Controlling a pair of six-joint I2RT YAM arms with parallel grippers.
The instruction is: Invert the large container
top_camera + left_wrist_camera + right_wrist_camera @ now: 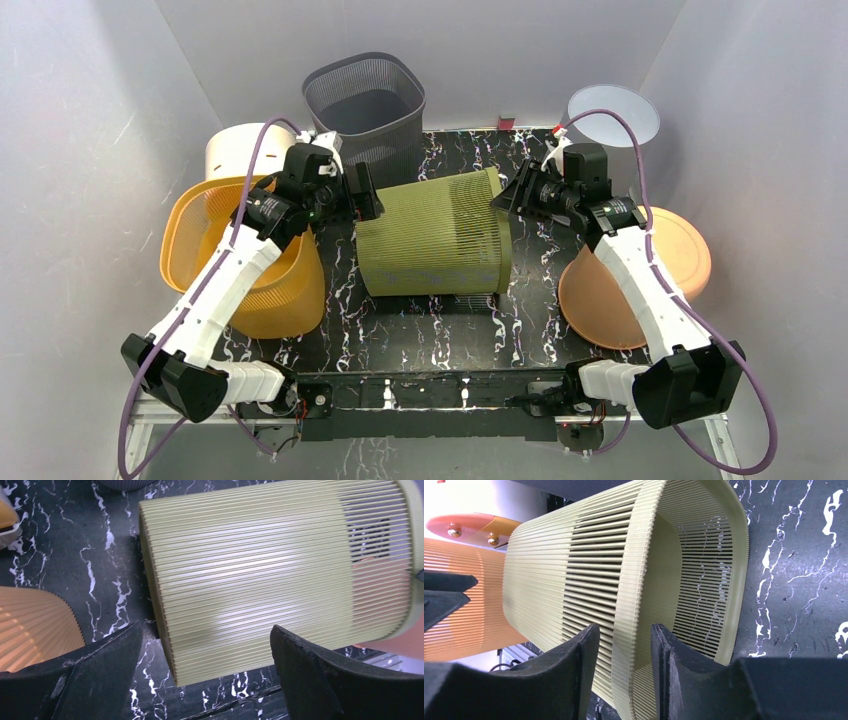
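Observation:
The large container is an olive-green slatted bin [435, 235] lying on its side in the middle of the black marble table [420, 340], closed base to the left, open mouth to the right. My left gripper [365, 195] is open beside the base end; in the left wrist view the left gripper [206, 627] has its jaws wide apart over the bin's [280, 580] lower base corner, not touching. My right gripper [505, 195] is at the mouth. In the right wrist view the right gripper [624, 627] is closing and straddles the bin's rim [639, 580], one finger inside and one outside, with small gaps.
A black mesh bin [365, 100] stands upright behind the green one. An orange bin [250, 270] lies at the left under my left arm, with a white container [235, 150] behind it. Another orange bin [640, 275] sits at the right, and a lavender round container [613, 115] behind.

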